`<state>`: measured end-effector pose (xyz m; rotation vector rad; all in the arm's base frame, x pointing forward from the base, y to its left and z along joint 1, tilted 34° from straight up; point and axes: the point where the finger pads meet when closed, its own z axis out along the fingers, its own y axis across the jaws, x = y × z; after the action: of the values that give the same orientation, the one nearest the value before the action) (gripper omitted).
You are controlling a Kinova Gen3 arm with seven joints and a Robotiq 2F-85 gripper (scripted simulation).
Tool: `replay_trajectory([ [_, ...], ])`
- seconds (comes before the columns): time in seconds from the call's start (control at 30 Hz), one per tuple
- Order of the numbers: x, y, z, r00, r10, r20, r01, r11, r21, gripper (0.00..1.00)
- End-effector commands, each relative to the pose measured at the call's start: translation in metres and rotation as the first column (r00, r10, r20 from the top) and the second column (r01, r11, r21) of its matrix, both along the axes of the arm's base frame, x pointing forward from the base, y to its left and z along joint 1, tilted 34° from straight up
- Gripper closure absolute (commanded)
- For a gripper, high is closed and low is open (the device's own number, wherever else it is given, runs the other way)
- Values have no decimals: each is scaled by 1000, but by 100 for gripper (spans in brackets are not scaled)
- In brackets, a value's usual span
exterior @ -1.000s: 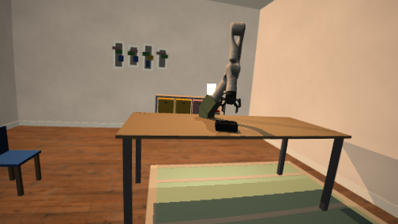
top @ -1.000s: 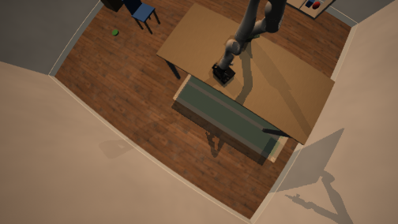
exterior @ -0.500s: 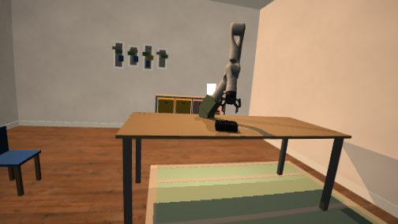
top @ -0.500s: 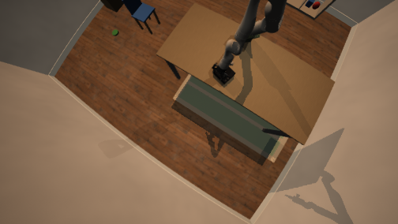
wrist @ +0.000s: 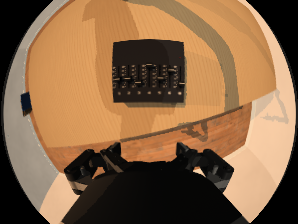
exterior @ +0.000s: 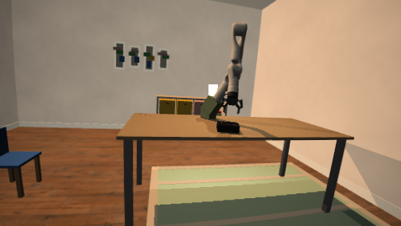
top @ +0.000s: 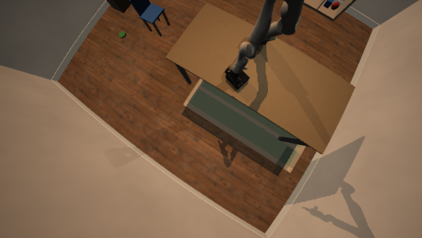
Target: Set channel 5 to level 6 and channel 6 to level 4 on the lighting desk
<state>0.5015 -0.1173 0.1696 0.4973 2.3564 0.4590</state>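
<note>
Black lighting desk (wrist: 147, 71), faders visible only from wrist, gripper (exterior: 232, 107) spread apart above.

Colours and patterns, as seen from my arm

Tan wooden counter (exterior: 167, 125) on dark legs; black lighting desk (wrist: 147, 71) with pale fader marks; my black pincer (exterior: 232, 104) on a grey arm (exterior: 235, 60); green striped rug (exterior: 239, 199); blue chair (exterior: 17, 158); reddish-brown plank floor (top: 126, 100).

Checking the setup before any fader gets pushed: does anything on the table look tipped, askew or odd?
Nothing stands out. The lighting desk lies flat on the table, and the open gripper hangs above it, holding nothing. The fader levels differ from one to the next, but are too small to read.
</note>
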Motion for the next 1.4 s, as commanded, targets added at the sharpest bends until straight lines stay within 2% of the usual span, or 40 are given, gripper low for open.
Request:
replay_trajectory([
  [0.0,0,0,0,1000,-1,1,1,1000,-1,0],
  [0.4,-11,3,-11,999,21,-37,-22,1000,-9,0],
  [0.67,-49,16,-27,986,113,-125,-116,993,-20,0],
  [0.9,-91,29,-21,956,237,-174,-244,969,-24,0],
  [0.97,-91,29,-21,956,237,-174,-244,969,-24,0],
  [1.2,-119,34,-11,929,319,-186,-330,943,-32,0],
  [1.37,-124,34,-9,924,332,-187,-344,938,-35,0],
])
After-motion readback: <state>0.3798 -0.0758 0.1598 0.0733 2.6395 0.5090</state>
